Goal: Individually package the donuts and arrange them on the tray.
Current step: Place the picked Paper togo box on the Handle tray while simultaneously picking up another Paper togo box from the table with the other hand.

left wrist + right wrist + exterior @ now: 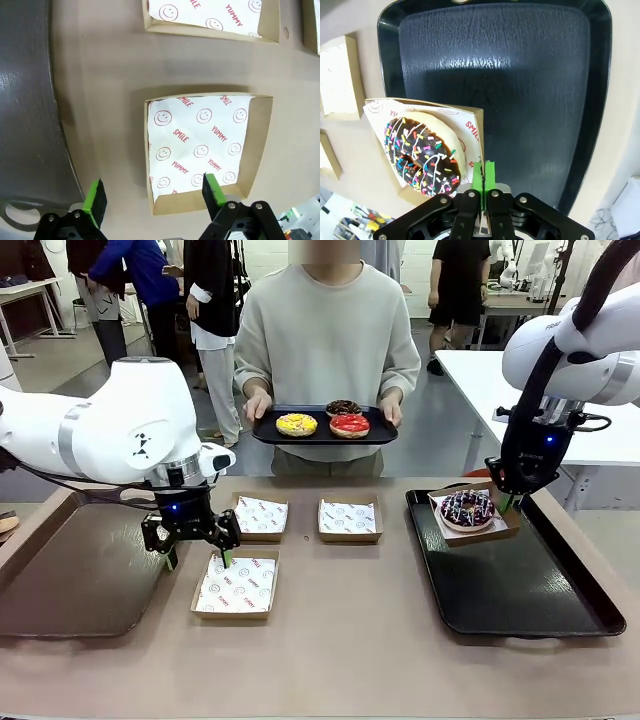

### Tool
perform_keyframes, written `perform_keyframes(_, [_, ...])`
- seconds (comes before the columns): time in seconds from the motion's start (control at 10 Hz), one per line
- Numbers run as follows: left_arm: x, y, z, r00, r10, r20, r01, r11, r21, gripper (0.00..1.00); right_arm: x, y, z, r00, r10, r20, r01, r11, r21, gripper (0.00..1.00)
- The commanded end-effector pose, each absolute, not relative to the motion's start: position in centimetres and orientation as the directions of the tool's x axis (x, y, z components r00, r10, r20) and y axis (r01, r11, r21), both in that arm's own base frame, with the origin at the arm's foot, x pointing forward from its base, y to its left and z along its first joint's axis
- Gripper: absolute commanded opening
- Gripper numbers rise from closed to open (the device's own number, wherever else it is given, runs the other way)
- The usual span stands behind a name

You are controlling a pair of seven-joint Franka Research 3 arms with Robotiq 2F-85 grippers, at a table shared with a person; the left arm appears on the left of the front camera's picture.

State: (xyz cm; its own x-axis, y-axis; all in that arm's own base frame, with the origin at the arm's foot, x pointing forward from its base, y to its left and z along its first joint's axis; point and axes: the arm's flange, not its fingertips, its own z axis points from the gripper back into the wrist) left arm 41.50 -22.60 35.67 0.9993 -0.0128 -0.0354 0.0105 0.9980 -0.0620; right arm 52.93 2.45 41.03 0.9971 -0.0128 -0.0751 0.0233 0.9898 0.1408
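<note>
A dark purple sprinkled donut [467, 508] [422, 155] lies on printed paper in a cardboard box [500, 531] [470, 117] over the far left corner of the black tray [530, 590] [530, 75]. My right gripper [508, 503] [483, 175] is shut on that box's rim. Across the table, a person holds a small black tray [268, 433] carrying a yellow donut [296, 424], a red donut [350, 424] and a chocolate donut [342, 407]. My left gripper [199, 558] [154, 197] hangs open over the near edge of an empty paper-lined box [235, 585] [210, 150].
Two more empty lined boxes [260, 517] [349, 520] sit mid-table. A large brown tray [60, 570] [25, 125] lies at the left, beside my left gripper. People stand and walk in the background behind the person.
</note>
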Motion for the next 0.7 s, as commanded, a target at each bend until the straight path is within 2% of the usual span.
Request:
perform_keyframes(0.0, [41.78, -22.5, 36.26, 0.999, -0.014, -0.041, 0.011, 0.998, -0.064, 1.0, 52.55, 2.43, 41.17, 0.997, -0.013, -0.07, 0.023, 0.99, 0.14, 0.01])
perform_keyframes(0.6, [41.77, -22.41, 35.92, 0.999, -0.008, -0.033, 0.006, 0.998, -0.065, 1.0, 52.92, 2.45, 41.04, 0.997, -0.013, -0.075, 0.023, 0.99, 0.141, 0.01])
